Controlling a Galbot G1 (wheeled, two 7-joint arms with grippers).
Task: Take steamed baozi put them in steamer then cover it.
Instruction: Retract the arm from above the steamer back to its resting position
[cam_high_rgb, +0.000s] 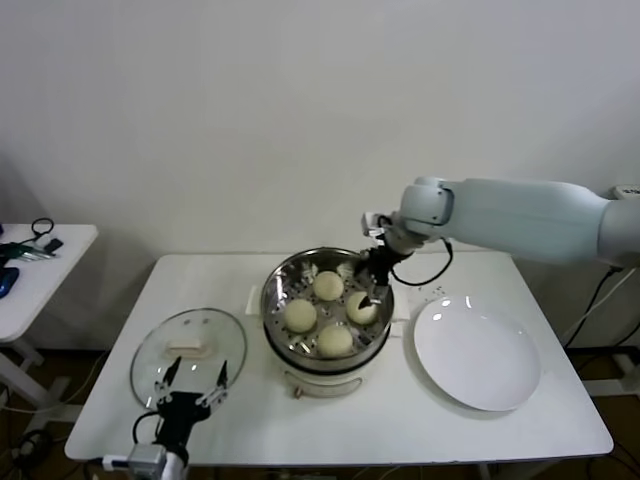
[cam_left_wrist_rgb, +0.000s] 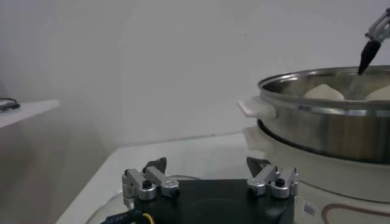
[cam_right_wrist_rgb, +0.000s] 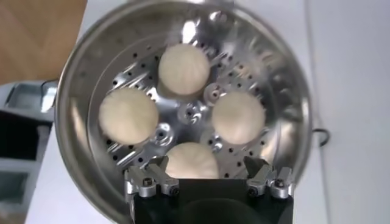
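Clear glass is lying at the left of the white table (cam_high_rgb: 120, 420): the cover (cam_high_rgb: 189, 355), rimmed in thin metal, is resting flat with its cream-white handle (cam_high_rgb: 190, 349) facing up, its long axis running across the table. The left gripper (cam_high_rgb: 191, 383) is hovering low at the lid's near edge, its jaws standing wide with nothing between them. In the left wrist view, its fingers (cam_left_wrist_rgb: 151, 182) are spreading to either side, with the lid's rim just showing beneath them. The handle is lying just beyond those jaws, toward the wall, so this arm is plainly the nearer one for the lid. Moving right, the steamer (cam_high_rgb: 275, 290) is sitting at the table's middle, its steel basket holding all four steamed baozi (cam_high_rgb: 301, 315) in a ring on the perforated floor. The right gripper (cam_high_rgb: 372, 285) is hanging over the basket's right rim, directly above the rightmost bun, with jaws wide and gripping nothing. The right wrist view is showing the nearest bun lying loose between and below the fingertips (cam_right_wrist_rgb: 149, 181). Farther right, a white plate (cam_high_rgb: 478, 355) is lying bare. The loading looks finished. What is remaining is the covering, and that is turning on the left jaws reaching forward over the handle while the right arm is clearing the basket.
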